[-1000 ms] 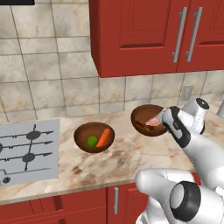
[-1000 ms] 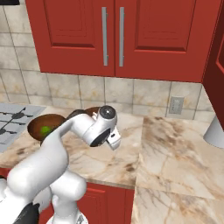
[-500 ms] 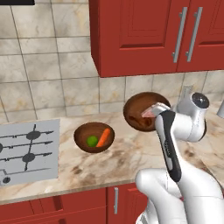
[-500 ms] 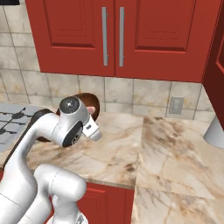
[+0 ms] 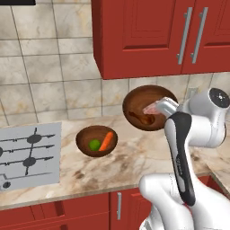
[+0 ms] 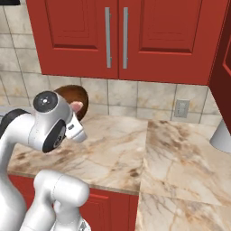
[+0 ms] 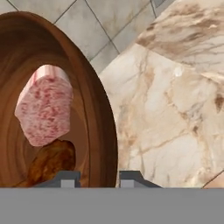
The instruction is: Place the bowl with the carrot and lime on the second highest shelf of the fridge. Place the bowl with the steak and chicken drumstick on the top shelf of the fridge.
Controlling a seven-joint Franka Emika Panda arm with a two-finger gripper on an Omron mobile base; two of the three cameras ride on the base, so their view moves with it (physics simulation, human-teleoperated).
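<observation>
Gripper [image 7: 96,178] clamped on rim of the bowl w/ steak [image 7: 43,105] & chicken drumstick [image 7: 50,162], one tip either side of the wall. Meat bowl [image 5: 146,108] is held tilted, up off the counter [image 5: 134,157], right of & above the bowl with the carrot and lime [image 5: 96,141]. Prob. stiff, glossy wood, so slippery at a rim pinch; loose meat could slide, so keep it level.

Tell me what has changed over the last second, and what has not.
The glossy dark-brown wooden bowl with the pink steak and brown drumstick has risen off the marble counter, gripped at its rim by the gripper, and now hangs in front of the tiled wall. The arm has swung with it. The bowl with the carrot and lime stayed on the counter beside the stove.
</observation>
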